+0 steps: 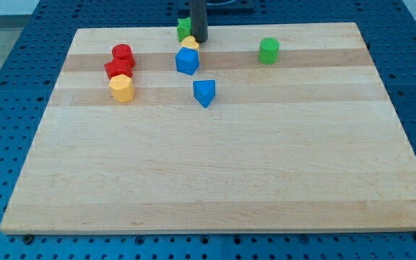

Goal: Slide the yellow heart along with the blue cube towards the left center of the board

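The yellow heart (pixel 190 44) lies near the view's top centre, touching the top edge of the blue cube (pixel 187 61) just below it. My tip (pixel 199 40) stands right beside the yellow heart, at its upper right, close to or touching it. A green block (pixel 183 29) sits just left of the rod, partly hidden by it.
A blue triangular block (pixel 204 92) lies below and right of the cube. Two red blocks (pixel 122 54) (pixel 118 69) and a yellow hexagonal block (pixel 122 88) cluster at the left. A green cylinder (pixel 269 50) is at the upper right. The wooden board (pixel 215 173) fills most of the view.
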Available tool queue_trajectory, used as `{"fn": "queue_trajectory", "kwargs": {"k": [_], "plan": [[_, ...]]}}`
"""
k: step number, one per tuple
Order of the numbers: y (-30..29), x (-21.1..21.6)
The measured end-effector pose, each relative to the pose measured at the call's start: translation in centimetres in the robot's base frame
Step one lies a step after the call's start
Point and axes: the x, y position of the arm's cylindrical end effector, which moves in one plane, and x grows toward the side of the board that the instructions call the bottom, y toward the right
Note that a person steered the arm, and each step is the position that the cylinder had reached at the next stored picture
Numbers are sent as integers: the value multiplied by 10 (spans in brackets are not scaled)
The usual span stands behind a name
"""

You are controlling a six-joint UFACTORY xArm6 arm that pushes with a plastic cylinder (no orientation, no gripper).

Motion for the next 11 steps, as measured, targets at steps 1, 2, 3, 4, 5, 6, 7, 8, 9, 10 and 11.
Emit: {"fn": "queue_trajectory", "kwargs": {"k": [1,2,3,4,5,6,7,8,9,10,11], "plan": [[-5,3],[-9,50],[-8,69],[-4,38],[-21,28],[-42,62],[-50,92],[-50,111],[-50,117],[-50,118],[-50,161]]}}
